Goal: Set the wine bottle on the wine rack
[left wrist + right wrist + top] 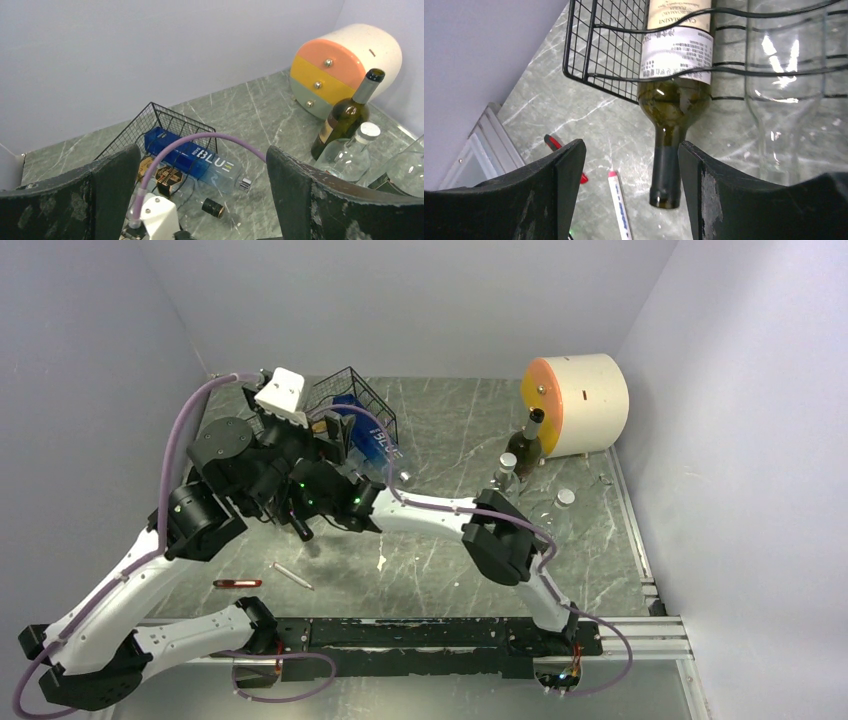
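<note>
- Wine bottle point(674, 97) lies on its side in the rack point(599, 50), label up, with its neck sticking out past the front rods over the table point(574, 115).
- Right gripper point(630, 145) is spread and empty. The neck sits beyond its fingertips, close to one of them; we think they are not touching, but the angle is poor.
- Left gripper point(202, 149) is spread wide and holds nothing.
- We judge the bottle heavy, rigid, slick and breakable. The neck is the natural hold.
- A clear bottle point(784, 75) lies just beside it, and a marker point(619, 205) lies on the table below the neck. Room straight back along the neck looks open to us.
</note>
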Motion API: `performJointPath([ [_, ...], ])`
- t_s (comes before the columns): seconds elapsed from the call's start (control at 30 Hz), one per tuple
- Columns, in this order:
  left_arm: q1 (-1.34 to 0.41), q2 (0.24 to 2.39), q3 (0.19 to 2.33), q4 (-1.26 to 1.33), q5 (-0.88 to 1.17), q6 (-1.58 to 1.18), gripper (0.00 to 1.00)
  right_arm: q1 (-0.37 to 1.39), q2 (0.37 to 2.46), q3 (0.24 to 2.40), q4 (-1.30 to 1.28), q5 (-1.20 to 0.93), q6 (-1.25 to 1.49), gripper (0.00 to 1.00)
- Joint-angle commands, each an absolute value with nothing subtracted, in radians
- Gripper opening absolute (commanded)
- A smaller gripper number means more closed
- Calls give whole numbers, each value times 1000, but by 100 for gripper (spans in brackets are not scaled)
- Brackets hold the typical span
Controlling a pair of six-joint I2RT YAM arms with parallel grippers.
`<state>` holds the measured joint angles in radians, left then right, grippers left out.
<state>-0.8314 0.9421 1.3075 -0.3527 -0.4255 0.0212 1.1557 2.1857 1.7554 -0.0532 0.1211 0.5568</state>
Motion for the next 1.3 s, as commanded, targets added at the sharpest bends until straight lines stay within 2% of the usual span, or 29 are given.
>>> performJointPath([
  [0.0, -835, 910, 1370, -369, -434, 18, 100, 1153, 2078, 1654, -10, 150, 547, 72],
  [0.23, -835, 855, 1360, -329, -435, 18, 100, 1153, 1824, 1429, -34, 255, 500, 71],
  [0.43, -835, 802, 1288, -266, -446, 19, 100, 1143, 1649, 1300, -167, 467, 446, 71],
  [0.6, -835, 792, 1245, -234, -453, 7, 100, 1085, 1516, 1311, -315, 594, 366, 71],
  [0.83, -835, 809, 1214, -227, -434, -25, 100, 889, 1350, 1335, -428, 653, 310, 71],
  [0.93, -835, 823, 1203, -231, -426, -42, 100, 829, 1315, 1355, -478, 727, 284, 72],
  [1.27, -835, 893, 1177, -173, -313, -100, 99, 615, 1272, 1451, -498, 742, 291, 75],
])
